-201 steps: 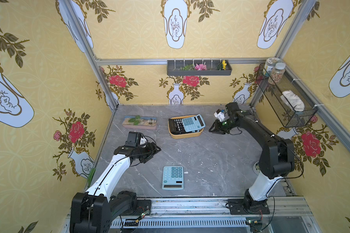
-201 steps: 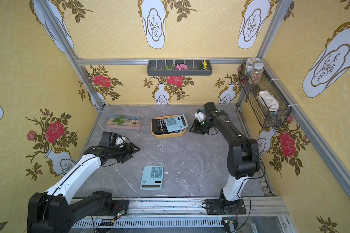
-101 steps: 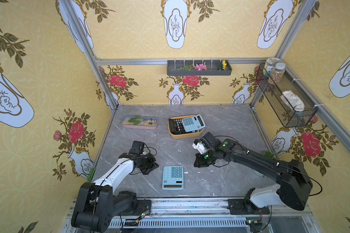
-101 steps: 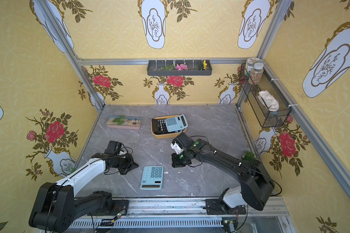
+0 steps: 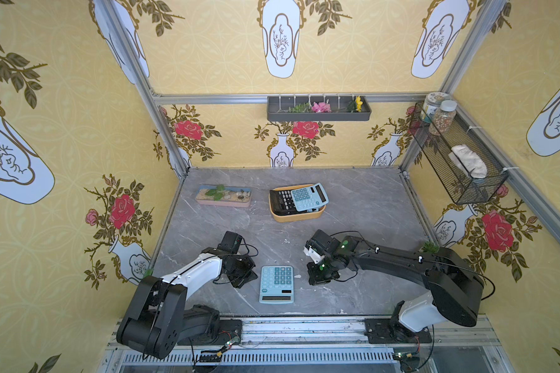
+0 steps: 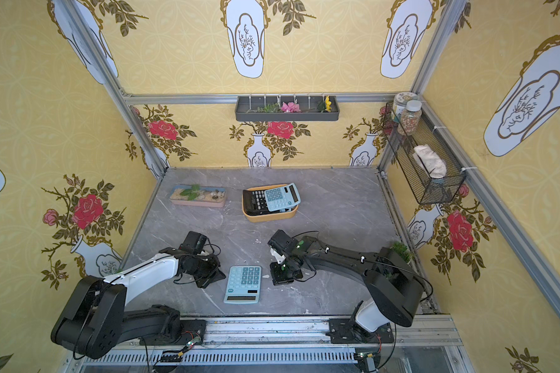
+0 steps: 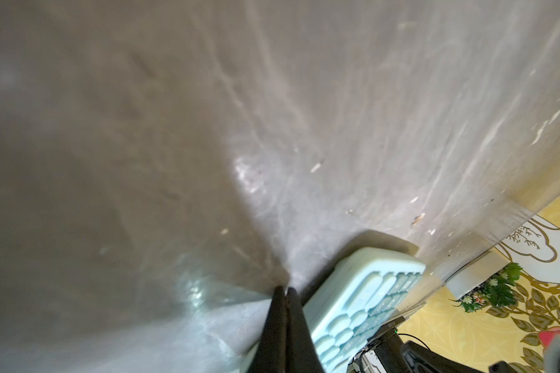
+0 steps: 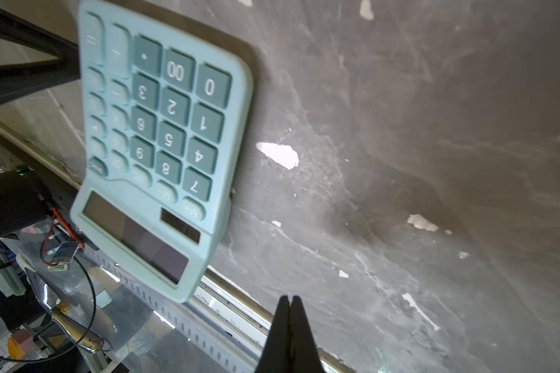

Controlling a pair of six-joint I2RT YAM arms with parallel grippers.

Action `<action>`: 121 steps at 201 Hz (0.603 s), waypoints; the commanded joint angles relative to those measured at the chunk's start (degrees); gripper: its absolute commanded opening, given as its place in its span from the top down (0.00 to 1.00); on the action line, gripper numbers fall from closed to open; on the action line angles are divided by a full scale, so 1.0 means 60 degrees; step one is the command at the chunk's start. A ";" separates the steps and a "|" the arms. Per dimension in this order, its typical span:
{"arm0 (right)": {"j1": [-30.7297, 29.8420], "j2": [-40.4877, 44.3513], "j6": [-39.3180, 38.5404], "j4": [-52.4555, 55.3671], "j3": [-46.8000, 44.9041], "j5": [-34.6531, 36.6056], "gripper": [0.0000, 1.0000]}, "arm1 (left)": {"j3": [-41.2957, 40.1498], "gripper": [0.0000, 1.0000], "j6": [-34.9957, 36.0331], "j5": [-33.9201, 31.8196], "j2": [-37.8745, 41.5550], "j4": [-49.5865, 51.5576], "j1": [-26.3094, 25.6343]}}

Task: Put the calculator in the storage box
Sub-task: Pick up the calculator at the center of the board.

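Orange storage box (image 5: 296, 217), two calculators (image 5: 281, 201) inside, one calculator (image 5: 276, 284) outside

You can read the dark keys on the light blue calculator (image 8: 156, 145) near the front edge of the tabletop (image 8: 401, 129): 0, 00, a point, and 1 through 9, upside down in the right wrist view. Its paler keys are too blurred to read.

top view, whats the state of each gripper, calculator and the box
left gripper, shut, empty
right gripper, shut, empty
storage box, holds two calculators
table calculator, face up, ungripped, outside the storage box
black calculator, in the box
upper blue calculator, lies atop the black one
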State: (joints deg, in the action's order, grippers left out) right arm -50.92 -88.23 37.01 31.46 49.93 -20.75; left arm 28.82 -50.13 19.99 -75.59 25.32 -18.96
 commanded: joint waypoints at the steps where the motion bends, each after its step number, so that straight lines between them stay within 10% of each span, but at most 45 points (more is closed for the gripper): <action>1: -0.0009 -0.0056 0.0269 -0.0536 -0.0240 0.0097 0.93 | 0.0420 1.00 -0.0171 -0.0021 -0.0536 -0.0436 -0.0252; 121: -0.0317 0.0194 0.1578 -0.2293 -0.2086 0.0028 0.90 | 0.3179 1.00 -0.0822 0.0569 -0.4242 -0.2071 -0.2103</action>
State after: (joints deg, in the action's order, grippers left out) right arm -52.12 -87.05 43.62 18.28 38.48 -23.00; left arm 46.00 -53.71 23.92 -97.86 14.15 -30.44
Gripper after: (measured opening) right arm 0.094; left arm 0.049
